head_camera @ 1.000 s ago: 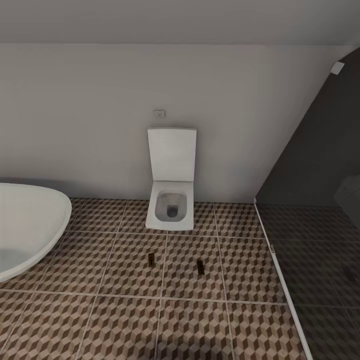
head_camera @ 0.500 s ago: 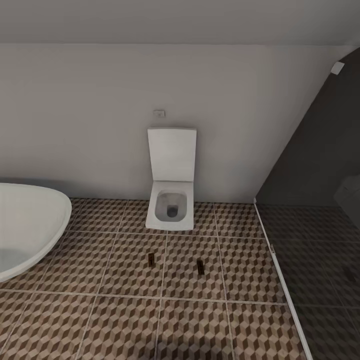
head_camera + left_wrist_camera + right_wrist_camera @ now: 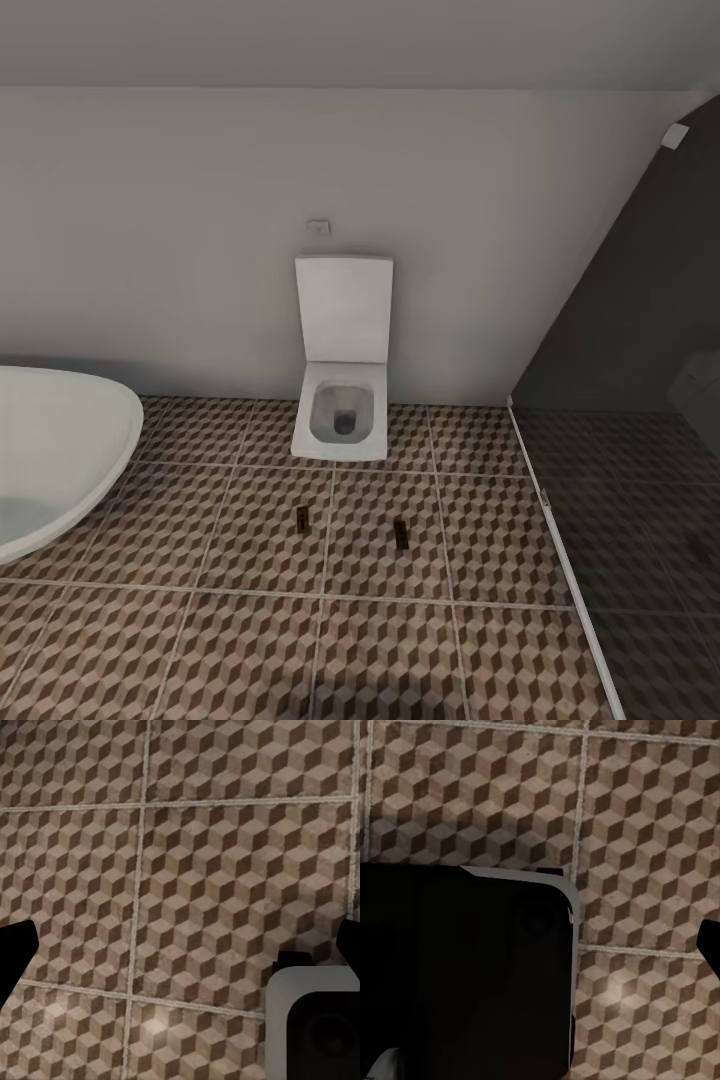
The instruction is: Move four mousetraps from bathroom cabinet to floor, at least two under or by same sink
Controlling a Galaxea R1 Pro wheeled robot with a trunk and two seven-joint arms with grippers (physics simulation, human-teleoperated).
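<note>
The head view looks over the bathroom floor [image 3: 250, 620], large square tiles printed with a brown-and-beige cube pattern and light grout lines, toward a white square wall-hung toilet [image 3: 342, 400] with its lid raised. Two small dark rectangular objects, likely mousetraps, lie on the tiles in front of the toilet, one at left [image 3: 301, 516] and one at right [image 3: 400, 533], well apart from each other, each with its long axis pointing roughly toward the toilet wall. A white oval bathtub [image 3: 60, 450] curves in at the left edge, and a dark glass shower partition [image 3: 640, 400] closes the right side. Both wrist views look down at bare tile; the left gripper [image 3: 180, 952] shows dark fingertips at the opposite edges of its view, spread wide with nothing between them, while for the right gripper I cannot tell its spread, since a dark grey-rimmed block [image 3: 465, 975] hides most of it. The cabinet lies somewhere outside these views, so the coming move probably calls for turning the base toward it before either arm matters.
</note>
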